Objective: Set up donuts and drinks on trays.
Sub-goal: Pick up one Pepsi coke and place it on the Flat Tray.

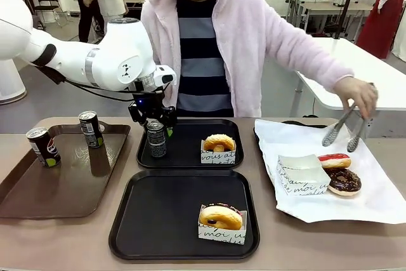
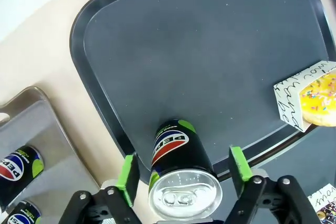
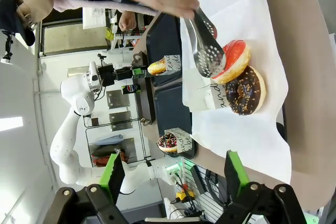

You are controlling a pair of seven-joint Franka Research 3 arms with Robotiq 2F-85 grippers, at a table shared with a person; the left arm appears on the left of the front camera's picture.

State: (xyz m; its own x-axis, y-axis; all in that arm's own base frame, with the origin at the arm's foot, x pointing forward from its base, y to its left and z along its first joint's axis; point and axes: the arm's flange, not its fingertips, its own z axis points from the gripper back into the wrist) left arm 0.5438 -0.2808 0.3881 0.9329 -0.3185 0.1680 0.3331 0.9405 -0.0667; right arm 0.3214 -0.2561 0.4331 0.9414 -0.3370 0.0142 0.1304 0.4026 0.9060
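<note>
Straddling upright can (image 2: 176,150) on far tray (image 1: 187,153), L hand (image 2: 184,170) open, gap each side; R hand (image 3: 174,173) open, empty.

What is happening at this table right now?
The left pincer is open around a can standing on the far tray, next to a donut. The near tray has a donut but no can. Two more cans stand on the brown tray. The person's hand holds tongs above two loose donuts on white paper. The right pincer is open and empty.
</note>
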